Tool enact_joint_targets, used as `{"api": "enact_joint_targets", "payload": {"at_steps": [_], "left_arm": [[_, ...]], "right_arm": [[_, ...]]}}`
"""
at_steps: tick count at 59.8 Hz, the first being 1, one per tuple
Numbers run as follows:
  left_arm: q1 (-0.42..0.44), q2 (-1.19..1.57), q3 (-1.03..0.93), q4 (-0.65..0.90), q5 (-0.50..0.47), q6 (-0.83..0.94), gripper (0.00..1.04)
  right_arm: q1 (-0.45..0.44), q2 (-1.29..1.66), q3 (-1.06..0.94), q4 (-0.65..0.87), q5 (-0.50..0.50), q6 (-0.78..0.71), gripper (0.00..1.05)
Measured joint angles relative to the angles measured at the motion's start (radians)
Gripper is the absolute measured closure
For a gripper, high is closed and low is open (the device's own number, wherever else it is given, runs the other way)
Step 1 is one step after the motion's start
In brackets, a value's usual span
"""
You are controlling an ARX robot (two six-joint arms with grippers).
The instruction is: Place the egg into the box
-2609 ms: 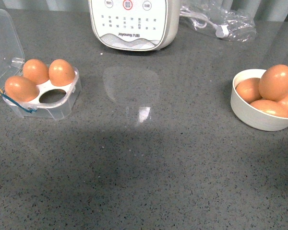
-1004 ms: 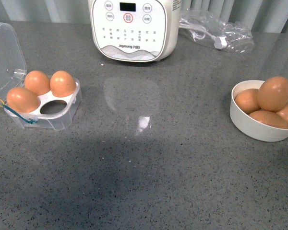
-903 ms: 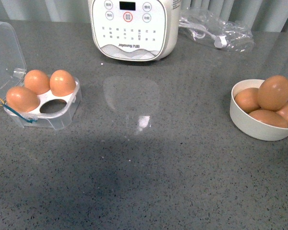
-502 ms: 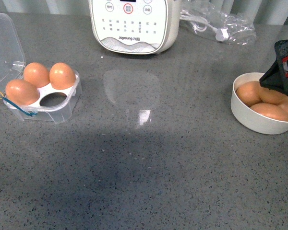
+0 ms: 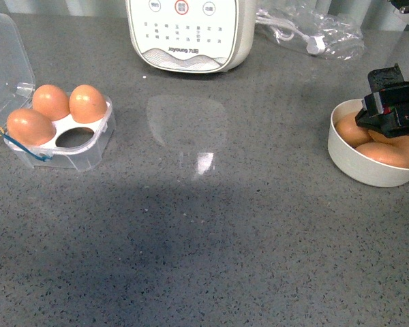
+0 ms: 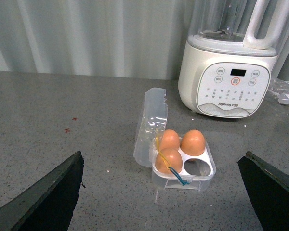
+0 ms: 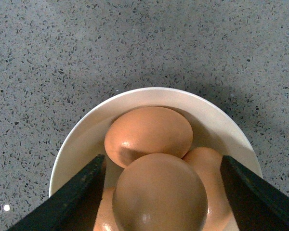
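Shows the right gripper [image 5: 394,111] at the right edge of the front view, low over the white bowl [image 5: 358,170], fingers [image 7: 82,192] spread wide on either side of the topmost egg [image 7: 159,192] and not closed on it. Places the box [image 5: 88,146] at the middle left of that view, lid [image 5: 5,58] open, 3 eggs seated and 1 cell [image 5: 75,138] empty. Catches the left gripper [image 6: 162,159] only in its wrist view, fingers far apart, holding nothing.
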Motion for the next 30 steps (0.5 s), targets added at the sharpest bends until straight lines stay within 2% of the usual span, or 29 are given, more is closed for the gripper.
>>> {"api": "enact_joint_targets", "payload": {"at_steps": [9,20,30], "left_arm": [[0.000,0.000,0.000,0.000,0.000,0.000,0.07],[0.000,0.000,0.000,0.000,0.000,0.000,0.07],[0.000,0.000,0.000,0.000,0.000,0.000,0.07]], "right_arm": [[0.002,0.001,0.001,0.000,0.008,-0.004,0.61],[0.003,-0.011,-0.002,0.001,0.010,-0.015,0.62],[0.006,-0.082,-0.005,-0.006,-0.028,-0.042,0.62]]}}
